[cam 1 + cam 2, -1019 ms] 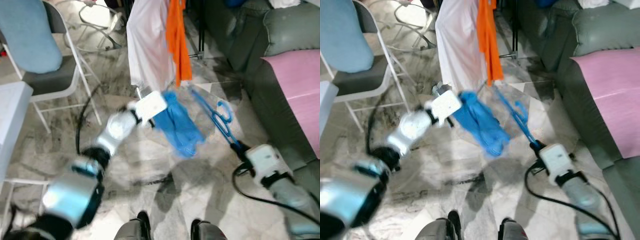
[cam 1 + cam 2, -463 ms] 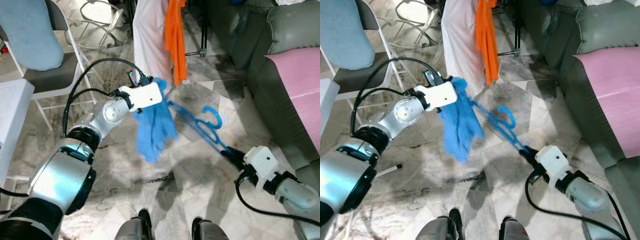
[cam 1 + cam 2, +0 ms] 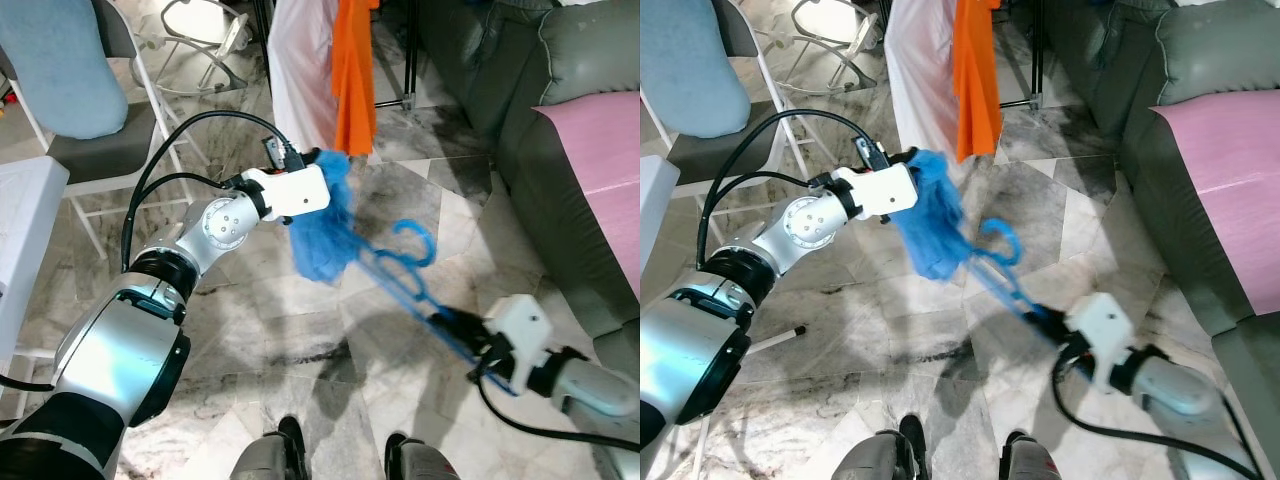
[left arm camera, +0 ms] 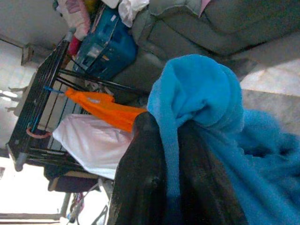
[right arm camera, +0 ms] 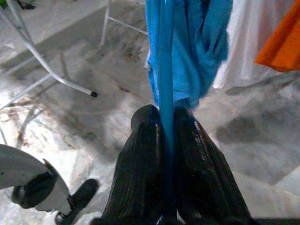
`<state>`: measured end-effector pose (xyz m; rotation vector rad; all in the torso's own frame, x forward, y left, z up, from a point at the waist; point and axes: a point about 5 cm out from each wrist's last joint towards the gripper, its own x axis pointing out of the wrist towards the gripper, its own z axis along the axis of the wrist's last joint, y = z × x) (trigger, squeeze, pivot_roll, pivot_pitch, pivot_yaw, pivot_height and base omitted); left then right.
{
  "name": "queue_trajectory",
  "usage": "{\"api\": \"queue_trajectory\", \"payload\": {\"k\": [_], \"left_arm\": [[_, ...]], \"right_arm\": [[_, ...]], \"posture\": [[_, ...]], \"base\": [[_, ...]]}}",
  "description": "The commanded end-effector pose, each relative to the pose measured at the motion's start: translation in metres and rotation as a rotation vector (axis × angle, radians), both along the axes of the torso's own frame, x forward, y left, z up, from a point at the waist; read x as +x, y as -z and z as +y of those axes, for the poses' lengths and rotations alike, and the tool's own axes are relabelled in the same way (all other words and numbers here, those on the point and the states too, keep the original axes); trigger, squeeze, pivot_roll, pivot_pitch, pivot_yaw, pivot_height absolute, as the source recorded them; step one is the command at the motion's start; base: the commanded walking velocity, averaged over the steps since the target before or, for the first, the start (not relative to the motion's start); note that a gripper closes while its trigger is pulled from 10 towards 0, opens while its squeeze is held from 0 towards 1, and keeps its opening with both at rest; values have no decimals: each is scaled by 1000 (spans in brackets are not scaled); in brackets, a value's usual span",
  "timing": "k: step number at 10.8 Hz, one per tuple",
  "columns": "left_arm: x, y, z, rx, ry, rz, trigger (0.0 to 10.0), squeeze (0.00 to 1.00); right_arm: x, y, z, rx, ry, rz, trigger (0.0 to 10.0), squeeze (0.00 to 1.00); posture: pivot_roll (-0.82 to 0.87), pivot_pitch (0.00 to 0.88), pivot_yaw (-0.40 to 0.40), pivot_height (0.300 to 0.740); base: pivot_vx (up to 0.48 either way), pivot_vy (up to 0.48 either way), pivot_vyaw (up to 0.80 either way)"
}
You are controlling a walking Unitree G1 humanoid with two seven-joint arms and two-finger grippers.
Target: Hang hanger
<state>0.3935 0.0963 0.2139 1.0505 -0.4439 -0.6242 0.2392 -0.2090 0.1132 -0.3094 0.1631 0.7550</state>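
Observation:
A blue plastic hanger [image 3: 405,275] and a blue cloth [image 3: 322,230] are held in mid-air over the marble floor. My right gripper [image 3: 450,328] is shut on the hanger's lower end; in the right wrist view the blue bar [image 5: 165,70] runs between its black fingers [image 5: 140,173]. My left gripper [image 3: 325,190] is raised and shut on the top of the blue cloth [image 4: 197,108], pinched between its fingers [image 4: 143,187]. Behind them a white garment [image 3: 300,70] and an orange garment [image 3: 353,75] hang from a dark rack [image 4: 42,98].
A folding chair [image 3: 95,120] with a light blue cushion stands at the left, a white table edge [image 3: 25,230] beside it. A grey sofa [image 3: 560,170] with a pink cover [image 3: 605,160] fills the right. My feet [image 3: 340,455] are at the bottom.
The right gripper has moved a little, tilting the hanger. The blue cloth has bunched up closer under the left gripper, which stays raised by the hanging garments.

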Motion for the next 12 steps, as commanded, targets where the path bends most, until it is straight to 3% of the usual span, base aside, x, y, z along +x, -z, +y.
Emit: {"api": "queue_trajectory", "payload": {"k": [1,5,7,10,11,12], "left_arm": [[-1,-3,2,-21,26,0,10000,0],[-3,-8,1,-70,63,7,10000,0],[1,-4,11,-42,-16,5,10000,0],[2,4,19,-14,-60,32,10000,0],[2,9,24,28,-73,38,10000,0],[2,11,25,44,-81,35,10000,0]], "right_arm": [[0,3,11,14,-58,23,10000,0],[6,0,24,36,-94,25,10000,0],[-8,-14,26,65,-181,56,10000,0],[-25,-17,-1,31,-175,114,10000,0],[-23,-26,-21,5,-101,93,10000,0],[-21,-30,-28,-2,-78,85,10000,0]], "posture": [[-145,250,151,740],[-128,252,147,740],[-139,254,149,740],[-149,261,149,740],[-151,261,150,740],[-151,261,150,740]], "base": [[0,0,0],[0,0,0],[0,0,0],[0,0,0],[0,0,0],[0,0,0]]}}
